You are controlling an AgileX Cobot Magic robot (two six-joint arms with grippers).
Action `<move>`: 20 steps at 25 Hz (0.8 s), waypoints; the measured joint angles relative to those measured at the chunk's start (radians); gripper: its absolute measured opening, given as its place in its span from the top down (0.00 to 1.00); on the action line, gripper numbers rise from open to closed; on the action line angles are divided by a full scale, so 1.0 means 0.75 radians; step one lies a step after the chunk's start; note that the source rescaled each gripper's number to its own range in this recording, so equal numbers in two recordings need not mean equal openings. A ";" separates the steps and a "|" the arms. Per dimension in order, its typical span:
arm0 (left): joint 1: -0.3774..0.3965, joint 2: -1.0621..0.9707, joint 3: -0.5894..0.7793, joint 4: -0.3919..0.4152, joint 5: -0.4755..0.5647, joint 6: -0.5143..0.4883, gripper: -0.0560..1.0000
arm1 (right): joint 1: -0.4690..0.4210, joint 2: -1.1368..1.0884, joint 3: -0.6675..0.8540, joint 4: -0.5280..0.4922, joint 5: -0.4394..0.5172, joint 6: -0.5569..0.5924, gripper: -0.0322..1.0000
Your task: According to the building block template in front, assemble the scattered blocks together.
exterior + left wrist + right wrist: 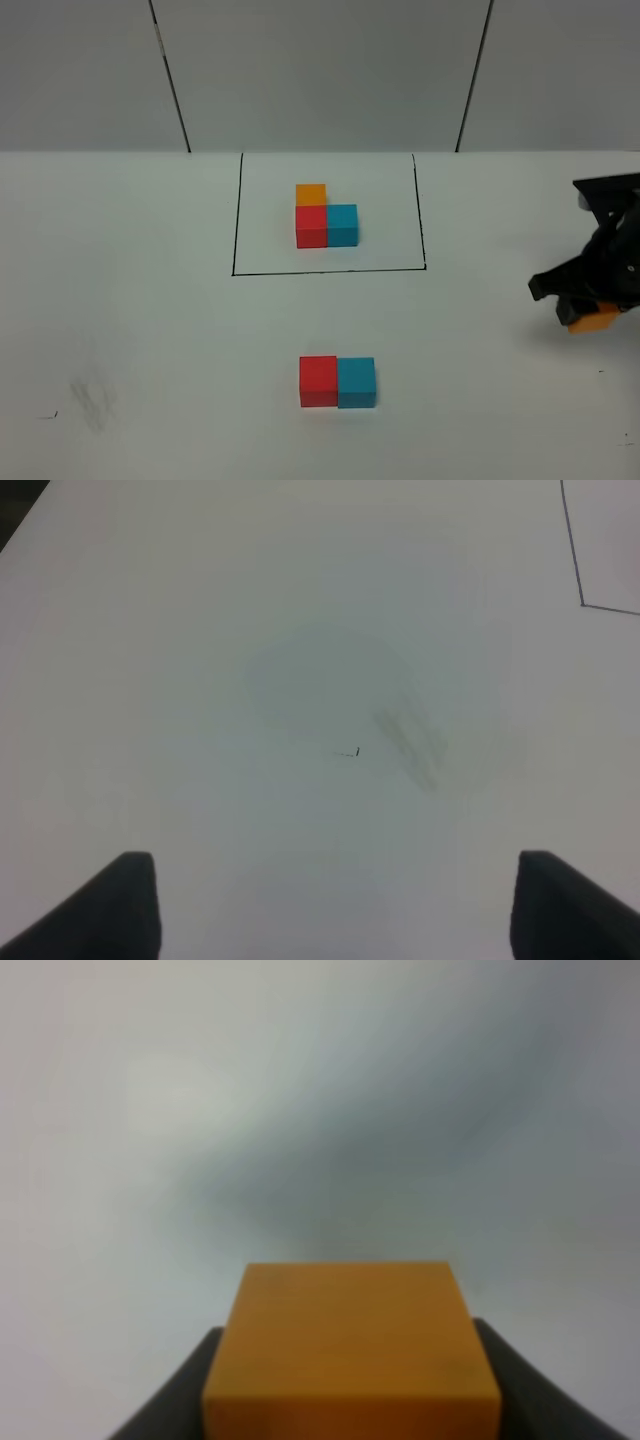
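Right gripper (pixel 592 312) pinches the orange block (pixel 594 320) on two opposite sides, far right of the table (pixel 150 330), close to the frame edge. In the wrist view the block sits square between the dark fingers (pixel 190 1400) with its top face level. Can't tell if it's off the surface.

Red block (pixel 318 381) and blue block (pixel 356 383) touch, red on the left, front faces flush, front-centre. There's a wide open stretch of table from the blue one across to the orange block. More room on red's left, and behind the pair up to the front line of the black rectangle (pixel 328 270).

Template (pixel 326 217) sits inside that rectangle, back centre: red and blue side by side, orange behind red, with margin to the line on all sides.

Left gripper (pixel 340 910) has its jaws spread wide over plain table near a grey smudge (pixel 410 745). One rectangle corner shows at the edge of its wrist view.
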 joint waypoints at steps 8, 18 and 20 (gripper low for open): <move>0.000 0.000 0.000 0.000 0.000 0.000 0.38 | 0.362 -0.113 -0.169 0.094 -0.069 0.120 0.95; 0.000 0.000 0.000 0.000 0.000 0.000 0.38 | 0.624 -0.100 -0.348 0.101 0.123 0.305 0.95; 0.000 0.000 0.000 0.000 0.000 0.000 0.38 | 0.654 -0.089 -0.359 0.098 0.126 0.350 0.95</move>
